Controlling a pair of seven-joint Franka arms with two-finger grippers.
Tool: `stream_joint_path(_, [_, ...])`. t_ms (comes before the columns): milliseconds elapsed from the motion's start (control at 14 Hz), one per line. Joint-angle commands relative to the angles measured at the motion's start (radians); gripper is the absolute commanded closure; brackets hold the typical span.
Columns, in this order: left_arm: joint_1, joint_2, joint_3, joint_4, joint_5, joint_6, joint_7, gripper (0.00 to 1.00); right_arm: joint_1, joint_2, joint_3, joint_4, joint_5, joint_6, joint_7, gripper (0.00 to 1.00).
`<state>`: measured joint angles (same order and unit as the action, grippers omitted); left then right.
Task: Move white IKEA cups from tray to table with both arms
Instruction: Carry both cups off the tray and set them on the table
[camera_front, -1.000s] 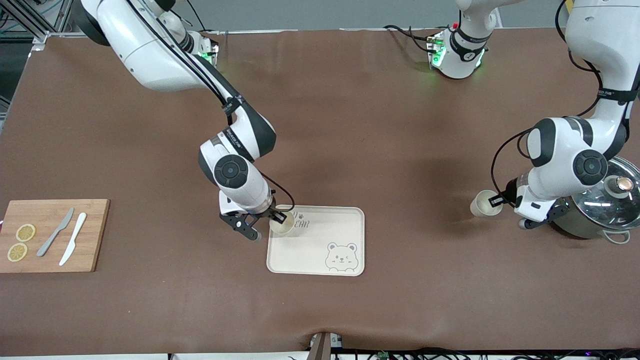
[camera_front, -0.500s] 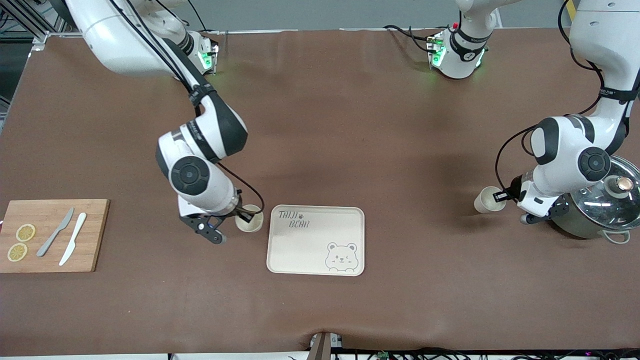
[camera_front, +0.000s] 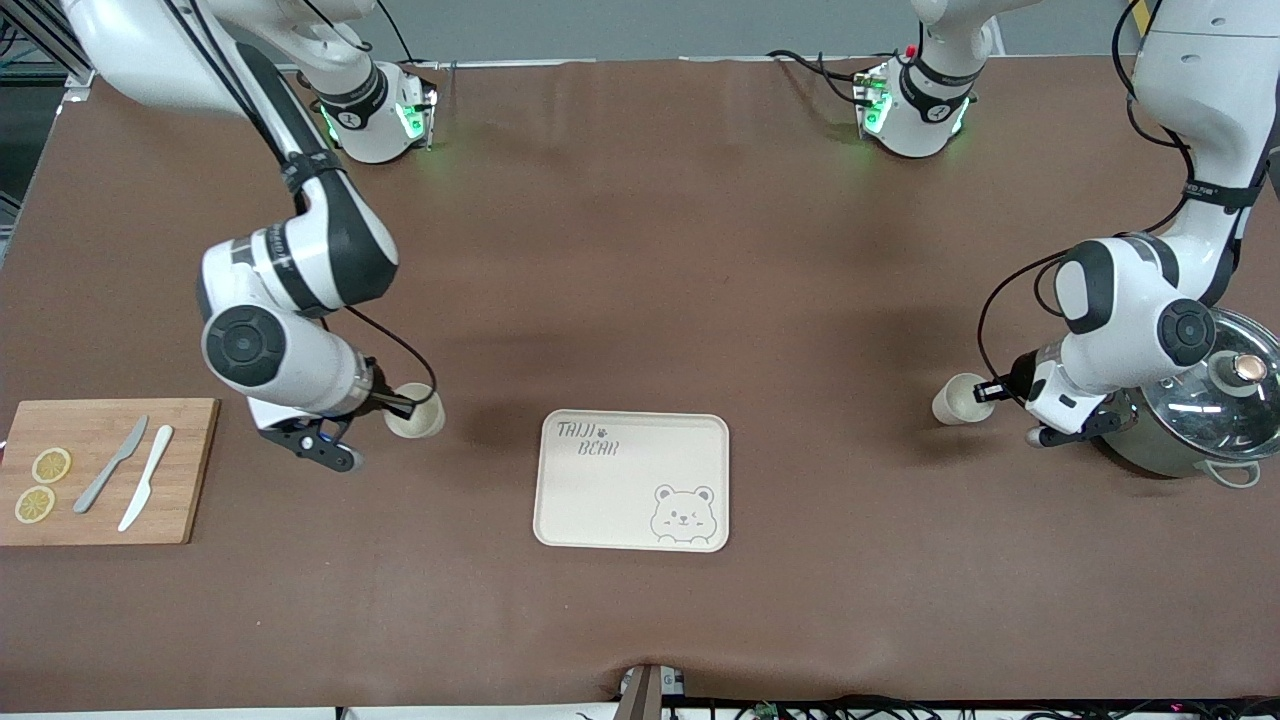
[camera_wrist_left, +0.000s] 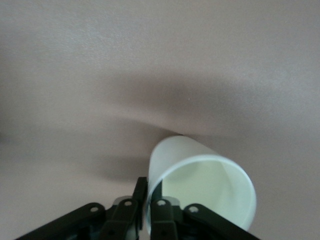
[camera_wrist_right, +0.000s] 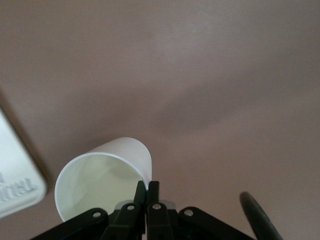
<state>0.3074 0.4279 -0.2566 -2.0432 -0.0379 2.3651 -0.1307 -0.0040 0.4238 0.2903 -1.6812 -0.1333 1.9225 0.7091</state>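
Two cream-white cups are each pinched by the rim. My right gripper (camera_front: 400, 405) is shut on one cup (camera_front: 417, 413) over the bare brown table, between the bear tray (camera_front: 700, 440) and the cutting board. The right wrist view shows its fingers (camera_wrist_right: 141, 196) closed on that cup's wall (camera_wrist_right: 107, 172). My left gripper (camera_front: 985, 392) is shut on the other cup (camera_front: 955, 400) over the table beside the pot. The left wrist view shows its fingers (camera_wrist_left: 140, 192) clamped on that cup's rim (camera_wrist_left: 200, 180).
A wooden cutting board (camera_front: 180, 470) with two knives and lemon slices lies at the right arm's end. A steel pot with a glass lid (camera_front: 1200, 410) stands at the left arm's end, close under the left arm's wrist. The tray's corner shows in the right wrist view (camera_wrist_right: 15, 185).
My right gripper carried its cup from over the tray's corner off the tray, toward the cutting board. My left gripper and its cup shifted only slightly.
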Motion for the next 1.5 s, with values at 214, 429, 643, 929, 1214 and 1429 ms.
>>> stream_joint_path(214, [0.018, -0.061, -0.052, 0.078, -0.037, -0.036, 0.059, 0.0, -0.108, -0.158, -0.057, -0.222, 0.023, 0.02, -0.282, 1.0])
stream_joint_path(429, [0.019, -0.089, -0.061, 0.17, -0.037, -0.165, 0.055, 0.0, -0.102, -0.18, -0.196, -0.274, 0.096, 0.039, -0.51, 1.0])
stream_joint_path(643, [0.018, -0.144, -0.061, 0.262, -0.036, -0.283, 0.051, 0.0, -0.093, -0.203, -0.284, -0.362, 0.1, 0.108, -0.644, 1.0])
stream_joint_path(929, [0.018, -0.205, -0.061, 0.35, -0.024, -0.378, 0.06, 0.0, -0.091, -0.204, -0.338, -0.521, 0.101, 0.332, -0.729, 1.0])
stream_joint_path(1214, [0.021, -0.285, -0.047, 0.388, -0.002, -0.483, 0.054, 0.0, -0.094, -0.195, -0.338, -0.566, 0.101, 0.412, -0.728, 1.0])
stream_joint_path(1429, [0.042, -0.305, -0.046, 0.438, 0.046, -0.552, 0.062, 0.0, -0.09, -0.192, -0.338, -0.557, 0.103, 0.405, -0.726, 0.41])
